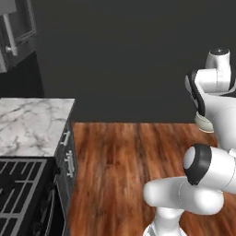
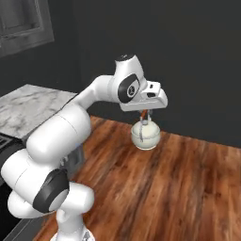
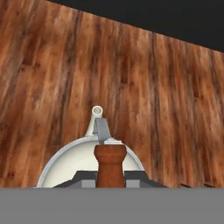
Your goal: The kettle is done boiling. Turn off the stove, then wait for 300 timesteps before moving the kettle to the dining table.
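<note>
glossy cream kettle [image 2: 145, 135], wooden handle bar [image 3: 110, 165]

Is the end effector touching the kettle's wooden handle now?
Touching. In the hand view, the end effector is shut on both sides of the wooden handle, and the kettle hangs above the floor.

One kettle [image 2: 146, 135] — one stove [image 1: 20, 193]

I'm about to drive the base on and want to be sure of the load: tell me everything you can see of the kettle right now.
The kettle is small, round and cream-white, with a glossy look. It hangs upright in the air over the wooden floor, resting on nothing. The gripper is shut on the reddish-brown wooden bar of its thin arched handle, and nothing else touches it. In the hand view, its short spout points to the top of the picture. In the left base view the arm hides most of it.
</note>
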You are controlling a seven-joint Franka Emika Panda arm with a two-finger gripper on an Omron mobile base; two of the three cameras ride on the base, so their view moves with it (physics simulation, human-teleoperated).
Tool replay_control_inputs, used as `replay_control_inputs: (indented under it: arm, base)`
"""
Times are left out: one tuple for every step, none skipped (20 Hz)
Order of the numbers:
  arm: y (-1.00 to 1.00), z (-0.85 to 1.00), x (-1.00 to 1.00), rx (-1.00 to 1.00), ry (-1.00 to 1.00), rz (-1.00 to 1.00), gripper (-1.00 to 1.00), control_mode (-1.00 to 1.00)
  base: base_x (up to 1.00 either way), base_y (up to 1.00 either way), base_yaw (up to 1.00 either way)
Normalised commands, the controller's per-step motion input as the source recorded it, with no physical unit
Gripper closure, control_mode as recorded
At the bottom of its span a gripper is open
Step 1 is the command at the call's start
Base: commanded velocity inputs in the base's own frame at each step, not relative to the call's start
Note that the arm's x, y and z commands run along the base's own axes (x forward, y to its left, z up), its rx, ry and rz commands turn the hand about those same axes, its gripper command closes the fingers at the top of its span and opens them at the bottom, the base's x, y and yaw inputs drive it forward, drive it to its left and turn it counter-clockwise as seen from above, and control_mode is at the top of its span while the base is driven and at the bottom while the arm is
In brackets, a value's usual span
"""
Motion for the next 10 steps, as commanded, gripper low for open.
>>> replay_control_inputs:
  arm:
    - [0.0, 0.0, 0.0, 0.0, 0.0, 0.0, 1.0, 1.0]
    - [0.0, 0.0, 0.0, 0.0, 0.0, 0.0, 1.0, 1.0]
    - [0.0, 0.0, 0.0, 0.0, 0.0, 0.0, 1.0, 1.0]
    - [0.0, 0.0, 0.0, 0.0, 0.0, 0.0, 1.0, 1.0]
    - [0.0, 0.0, 0.0, 0.0, 0.0, 0.0, 1.0, 1.0]
    - [0.0, 0.0, 0.0, 0.0, 0.0, 0.0, 1.0, 1.0]
    - [0.0, 0.0, 0.0, 0.0, 0.0, 0.0, 1.0, 1.0]
    - [0.0, 0.0, 0.0, 0.0, 0.0, 0.0, 1.0, 1.0]
    - [0.0, 0.0, 0.0, 0.0, 0.0, 0.0, 1.0, 1.0]
    - [0.0, 0.0, 0.0, 0.0, 0.0, 0.0, 1.0, 1.0]
  base:
    - [0.12, 0.0, -0.47]
    - [0.16, 0.0, -0.47]
    - [0.16, 0.0, -0.47]
    - [0.16, 0.0, -0.47]
    - [0.13, 0.0, -0.46]
    - [0.14, 0.0, -0.46]
    - [0.17, 0.0, -0.46]
    - [0.17, 0.0, -0.46]
    - [0.18, 0.0, -0.46]
    - [0.13, 0.0, -0.46]
